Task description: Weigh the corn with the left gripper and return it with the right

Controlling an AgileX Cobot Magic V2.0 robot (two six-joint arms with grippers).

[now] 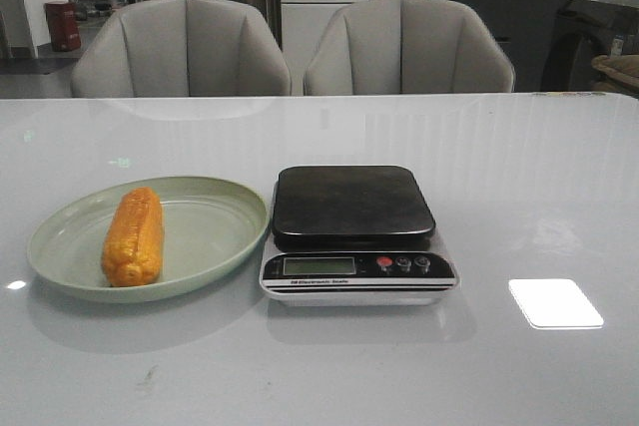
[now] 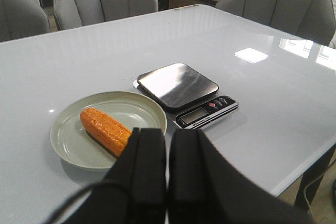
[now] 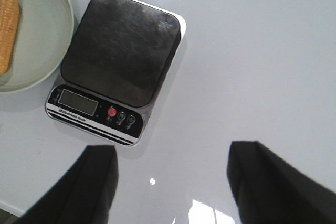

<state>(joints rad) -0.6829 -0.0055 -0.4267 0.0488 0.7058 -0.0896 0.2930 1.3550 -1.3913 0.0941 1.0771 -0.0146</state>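
The front view looks low and level across the table (image 1: 559, 167) toward two chairs (image 1: 180, 47), the left wrist view slants down from farther back, the right wrist view looks almost straight down from close above, and all three share the scale (image 1: 354, 231) and plate (image 1: 215, 236).

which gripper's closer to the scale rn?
Right, as far as the views show. The right gripper, open, hangs over the table just off the scale. The left gripper, shut, sits on the near side of the plate, farther off.

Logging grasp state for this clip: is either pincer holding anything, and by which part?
Nothing is held. The left pincer is shut on nothing, the right pincer open over bare table. The corn lies untouched on the plate.
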